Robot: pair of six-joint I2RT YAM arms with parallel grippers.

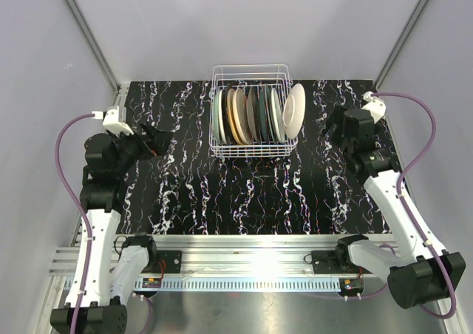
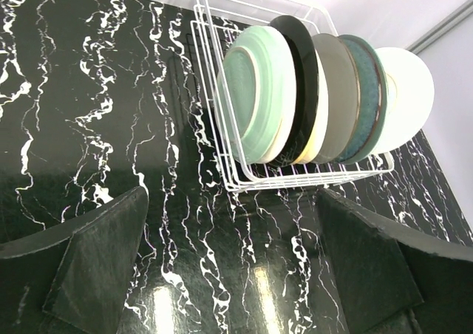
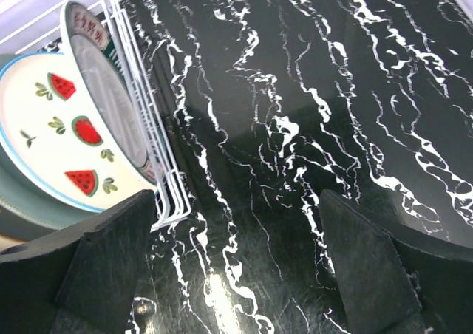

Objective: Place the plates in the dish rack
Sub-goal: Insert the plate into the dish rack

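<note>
the left arm [image 1: 100, 227] and the right arm [image 1: 395, 201] both have white links and black joints. a purple cable [image 1: 65, 179] loops beside each. the jaws are dark, grainy wedges.

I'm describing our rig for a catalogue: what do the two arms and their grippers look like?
The left arm and right arm have white shells with black joint housings. A purple cable loops along each. The left gripper and right gripper are black, with broad, wedge-shaped matte fingers.

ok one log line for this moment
plates: standing in dish rack | left gripper: open, empty | right gripper: open, empty
</note>
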